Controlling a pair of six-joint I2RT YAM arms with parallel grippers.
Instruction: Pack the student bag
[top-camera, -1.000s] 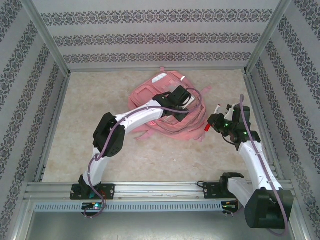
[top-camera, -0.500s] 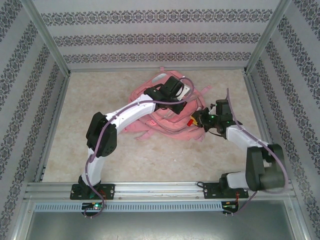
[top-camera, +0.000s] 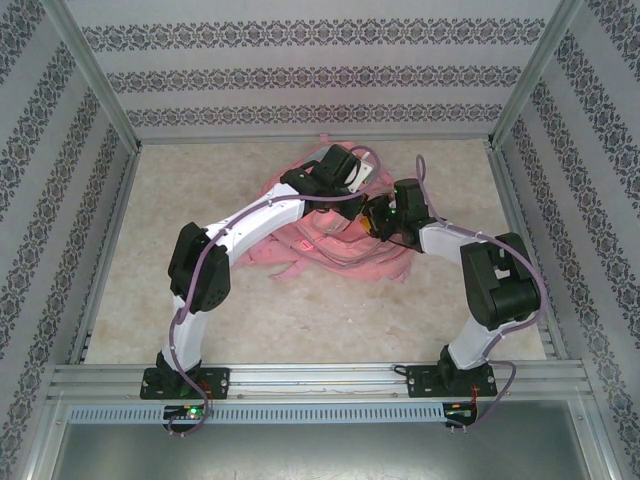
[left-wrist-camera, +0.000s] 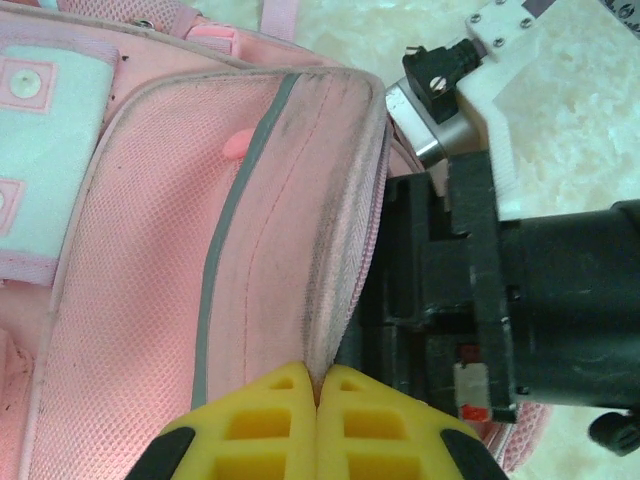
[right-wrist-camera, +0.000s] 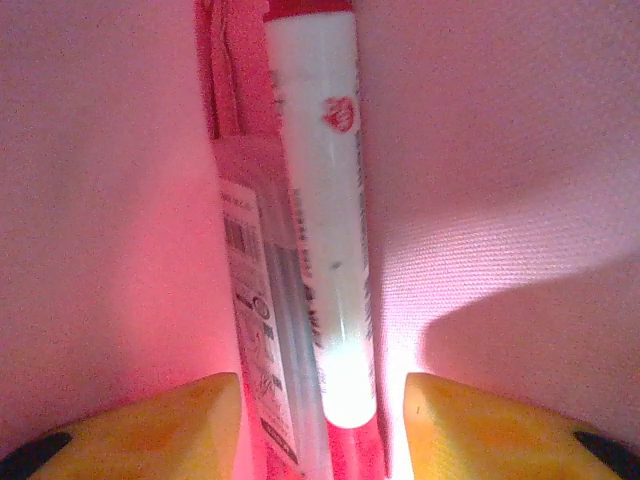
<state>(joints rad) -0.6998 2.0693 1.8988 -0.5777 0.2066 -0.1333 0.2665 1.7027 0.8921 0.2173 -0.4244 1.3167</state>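
A large soft pink fabric backpack (top-camera: 345, 258) lies at the far middle of a pale marbled surface (top-camera: 200, 290), inside a bay of patterned walls. Two white and black robot arms meet over it.

The left arm (top-camera: 250, 225) reaches from the near left. The left jaws are closed, their yellow fingertips (left-wrist-camera: 270, 425) pressed together, pinching the rim of the backpack (left-wrist-camera: 180, 260) beside a grey strip (left-wrist-camera: 240, 200). The black wrist of the right arm (left-wrist-camera: 540, 290) sits just right of that rim.

The right arm (top-camera: 480, 270) bends in from the near right. The right jaws stand apart inside the backpack's pink lining (right-wrist-camera: 500, 150), gripping nothing. Between them lies a white marker with red ends (right-wrist-camera: 315, 200), touching neither fingertip (right-wrist-camera: 500, 440), just beside a clear packet with a barcode label (right-wrist-camera: 250, 300).
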